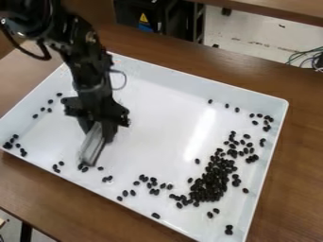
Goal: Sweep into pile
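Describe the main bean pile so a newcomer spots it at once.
Start at the white tray on the brown table. Look toward its lower right in the picture, away from the gripper. The pile is the biggest, densest clump of black beans; the loose beans lie singly or in small groups.

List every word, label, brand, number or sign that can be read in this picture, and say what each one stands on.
No words, brands or numbers can be read.
Yellow triangular sign, on the black equipment behind the table: its symbol is too small to read.
Blue patch just below it: any print is too blurred to read.
White tray: no legible text.
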{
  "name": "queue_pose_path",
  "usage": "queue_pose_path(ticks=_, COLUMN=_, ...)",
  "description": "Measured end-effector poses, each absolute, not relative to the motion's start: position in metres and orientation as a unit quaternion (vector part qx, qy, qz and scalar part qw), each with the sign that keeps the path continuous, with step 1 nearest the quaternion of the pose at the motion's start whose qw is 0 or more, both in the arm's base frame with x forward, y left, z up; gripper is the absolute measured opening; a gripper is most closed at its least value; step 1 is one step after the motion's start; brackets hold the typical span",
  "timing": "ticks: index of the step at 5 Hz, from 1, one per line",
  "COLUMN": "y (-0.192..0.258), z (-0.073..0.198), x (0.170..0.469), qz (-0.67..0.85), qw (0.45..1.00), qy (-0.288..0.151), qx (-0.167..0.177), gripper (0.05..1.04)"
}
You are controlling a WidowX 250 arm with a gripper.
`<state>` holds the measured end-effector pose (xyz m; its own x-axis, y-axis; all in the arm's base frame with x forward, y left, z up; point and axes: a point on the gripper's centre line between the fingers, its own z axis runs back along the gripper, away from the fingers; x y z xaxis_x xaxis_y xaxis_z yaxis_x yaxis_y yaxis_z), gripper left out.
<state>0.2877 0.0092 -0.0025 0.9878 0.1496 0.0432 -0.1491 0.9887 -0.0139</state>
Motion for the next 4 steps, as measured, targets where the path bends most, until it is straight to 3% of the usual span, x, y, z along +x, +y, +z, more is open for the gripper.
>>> queue_pose_path(ticks=2, y=-0.05, z=-0.006, x=0.278, qz=0.028, qw=0.999, qy=-0.039, qx=-0.019, gripper=0.361)
queue_pose_path(ticks=4, y=-0.113, z=-0.01, x=0.29, qz=-0.03, qw=0.998, qy=-0.05, qx=-0.029, gripper=0.361)
